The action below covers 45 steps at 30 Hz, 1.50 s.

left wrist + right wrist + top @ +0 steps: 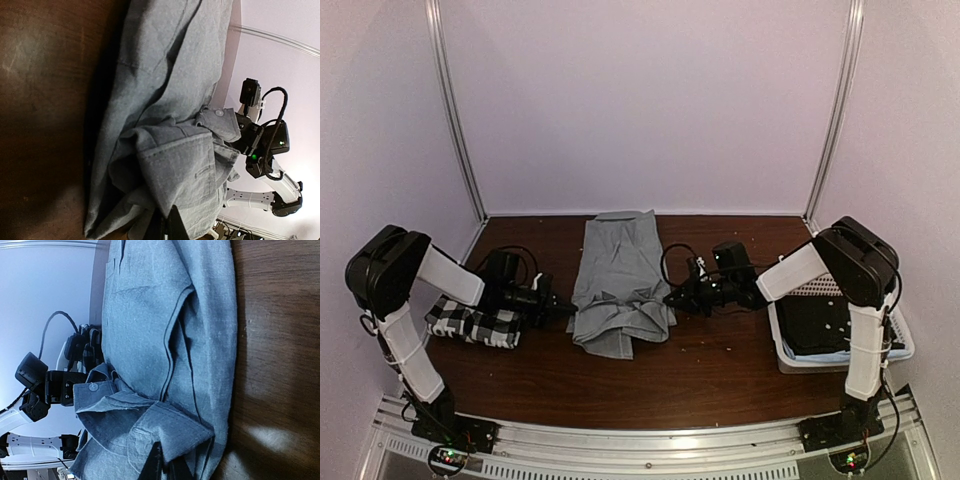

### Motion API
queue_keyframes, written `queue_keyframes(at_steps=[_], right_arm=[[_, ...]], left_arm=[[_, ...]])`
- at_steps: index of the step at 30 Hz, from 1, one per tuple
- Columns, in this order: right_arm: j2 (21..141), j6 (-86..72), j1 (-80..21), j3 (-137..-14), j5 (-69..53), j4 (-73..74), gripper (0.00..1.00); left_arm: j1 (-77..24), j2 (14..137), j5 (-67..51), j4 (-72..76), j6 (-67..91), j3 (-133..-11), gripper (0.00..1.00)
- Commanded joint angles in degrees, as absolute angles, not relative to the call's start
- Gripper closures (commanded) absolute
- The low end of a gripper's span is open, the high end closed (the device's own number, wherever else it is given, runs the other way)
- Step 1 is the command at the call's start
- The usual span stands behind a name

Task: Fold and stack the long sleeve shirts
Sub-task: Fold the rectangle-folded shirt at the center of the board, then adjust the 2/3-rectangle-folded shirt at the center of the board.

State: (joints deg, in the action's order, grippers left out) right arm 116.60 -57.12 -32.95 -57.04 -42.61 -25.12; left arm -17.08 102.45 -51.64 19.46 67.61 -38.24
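Centre-table, starting to let go of the bunched near end of the grey shirt (617, 268) with left gripper (570, 310) and right gripper (670, 298), one per side. Lift level, keep cloth taut, lay flat; then onto checked shirt (470, 323), folded far left.

The left arm (448, 273) hides part of the checked shirt (472, 325).

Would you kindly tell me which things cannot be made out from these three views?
Top view: the left arm covers part of the checked shirt, so its fold is unclear.
Top view: the basket holds something dark, partly behind the right arm; unidentifiable.
Wrist views: both arms' jaws are cut off by the bottom edge and wrapped in the grey shirt.
Wrist views: the grey shirt's far end runs off the top edge.
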Motion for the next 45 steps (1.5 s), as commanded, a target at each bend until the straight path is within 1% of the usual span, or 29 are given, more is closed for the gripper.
queue_keyframes(at_steps=[1,2,4,6,9,11,15,16,20,26,33,38,41,45], right_arm=[[114.28,-55.03,-32.34,-57.97,-40.64,-24.68,0.88],[113.69,-54.17,-32.34,-58.11,-40.28,-23.66,0.85],[112.24,-52.17,-32.34,-58.55,-39.43,-21.48,0.78],[110.75,-50.44,-32.42,-58.83,-38.84,-19.27,0.72],[108.47,-48.11,-32.5,-58.82,-37.72,-16.04,0.67],[107.17,-46.82,-32.56,-58.51,-37.18,-14.54,0.62],[105.13,-43.77,-33.03,-58.21,-35.65,-11.33,0.52],[104.71,-43.06,-33.26,-58.12,-35.3,-10.63,0.5],[103.44,-40.14,-34.48,-57.75,-33.71,-8.0,0.44],[101.82,-38.73,-37.39,-55.3,-33.63,-6.5,0.44],[100.32,-39.2,-41.19,-50.38,-33.58,-8.11,0.45],[101.65,-40.1,-42.89,-48.37,-33.74,-10.85,0.46],[103.21,-40.6,-43.44,-48.47,-34.17,-13.03,0.46],[104.91,-41.27,-43.83,-48.95,-34.39,-14.65,0.48]], left_arm=[[-16.52,101.29,-50.14,21.63,66.12,-40.25,0.99],[-16.52,100.8,-49.96,21.36,65.79,-40.3,0.92],[-16.52,99.61,-49.27,19.78,64.61,-40.71,0.83],[-16.52,98.2,-48.36,17.16,62.7,-41.26,0.72],[-16.52,95.75,-45.71,12.0,58.73,-41.95,0.53],[-16.52,94.17,-44.12,9.26,56.55,-42.13,0.43],[-16.52,91.75,-41.41,4.08,52.21,-42.46,0.3],[-16.52,91.48,-41.27,3.45,51.43,-42.38,0.29],[-16.52,89.58,-39.79,0.41,48.3,-41.64,0.26],[-17.42,86.19,-40.34,-2.81,46.74,-38.68,0.29],[-22.2,82.83,-40.46,-2.92,47.4,-35.42,0.33],[-25.98,82.82,-40.04,-1.26,48.69,-34.51,0.35],[-27.48,84.12,-40.13,0.91,49.61,-34.08,0.38],[-28.67,85.32,-40.35,3.5,51.06,-33.81,0.46]])
